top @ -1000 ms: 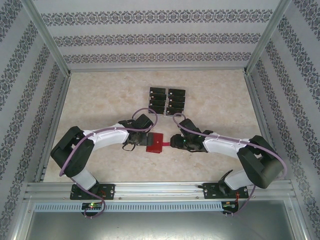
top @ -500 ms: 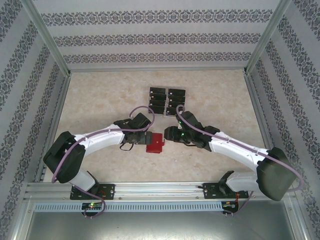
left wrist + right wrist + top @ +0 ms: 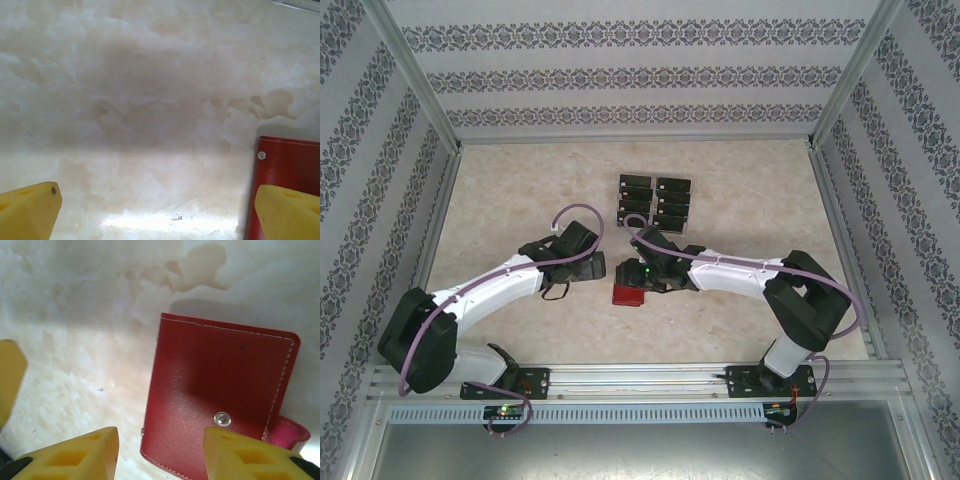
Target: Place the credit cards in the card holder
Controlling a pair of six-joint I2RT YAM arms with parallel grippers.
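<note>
The red card holder (image 3: 627, 296) lies closed and flat on the desk (image 3: 500, 200), about midway between the left and right edges and somewhat closer to the near edge than the far one. The credit cards (image 3: 655, 200) lie beyond it toward the far edge, black and flat, in two columns of four set side by side, apart from the card holder. From above, both arms reach inward from their sides to meet at the card holder. The left tool (image 3: 157, 215) hangs just left of it, released, its yellow fingers spread wide over bare desk; in the left wrist view a red corner with white stitching and a small rivet shows just beside the right-hand finger. The right tool (image 3: 160, 455) hovers over the card holder, also released and grasping nothing: one yellow finger is over the red cover, the other over the desk, with the card holder's edge between them. The right wrist view shows the cover with white stitching along its border, a metal snap stud (image 3: 222, 417) near the fingers and a pink tab (image 3: 290, 432) sticking out at one corner.
</note>
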